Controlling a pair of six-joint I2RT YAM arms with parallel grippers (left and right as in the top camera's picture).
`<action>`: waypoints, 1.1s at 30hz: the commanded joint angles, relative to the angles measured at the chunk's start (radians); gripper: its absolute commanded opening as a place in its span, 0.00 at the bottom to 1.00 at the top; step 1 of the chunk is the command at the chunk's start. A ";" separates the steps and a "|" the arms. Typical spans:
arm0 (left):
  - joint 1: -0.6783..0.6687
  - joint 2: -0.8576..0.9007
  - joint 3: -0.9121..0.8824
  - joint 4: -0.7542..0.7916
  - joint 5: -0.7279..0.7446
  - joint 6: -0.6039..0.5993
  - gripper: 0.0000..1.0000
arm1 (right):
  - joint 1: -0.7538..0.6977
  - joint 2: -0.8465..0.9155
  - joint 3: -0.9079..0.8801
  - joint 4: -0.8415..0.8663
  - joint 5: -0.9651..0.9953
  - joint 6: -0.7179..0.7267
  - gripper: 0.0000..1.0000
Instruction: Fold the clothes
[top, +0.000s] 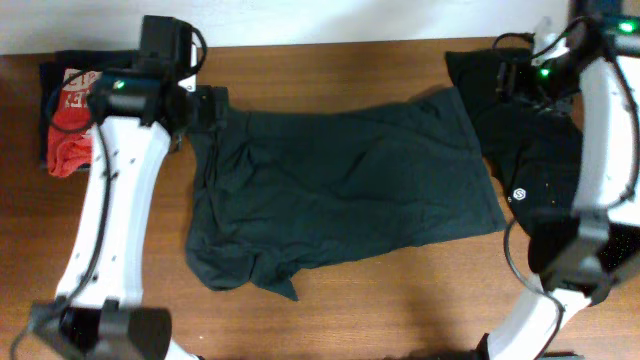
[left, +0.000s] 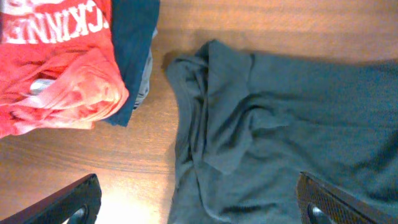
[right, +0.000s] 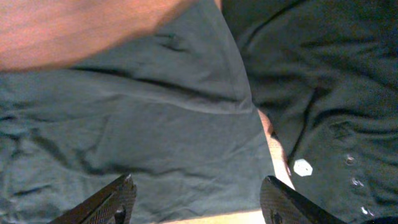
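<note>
Dark green shirt (top: 340, 190) lying spread mid-frame, long axis running left-right, hem facing right; left gripper (left: 199, 202), right gripper (right: 199, 200) both hovering wide apart, gripping nothing.

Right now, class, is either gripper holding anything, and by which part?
Nothing is held. The left gripper and the right gripper are both open, each above the spread dark green shirt.
</note>
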 joint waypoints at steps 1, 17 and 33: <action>0.003 -0.107 0.010 -0.056 0.050 -0.058 0.99 | -0.023 -0.153 0.005 -0.079 0.028 0.005 0.69; -0.200 -0.271 -0.428 -0.171 0.092 -0.386 0.99 | -0.029 -0.485 -0.264 -0.163 0.184 0.114 0.68; -0.291 -0.425 -1.169 0.197 0.200 -0.941 0.83 | -0.027 -0.478 -0.732 0.231 0.070 0.113 0.69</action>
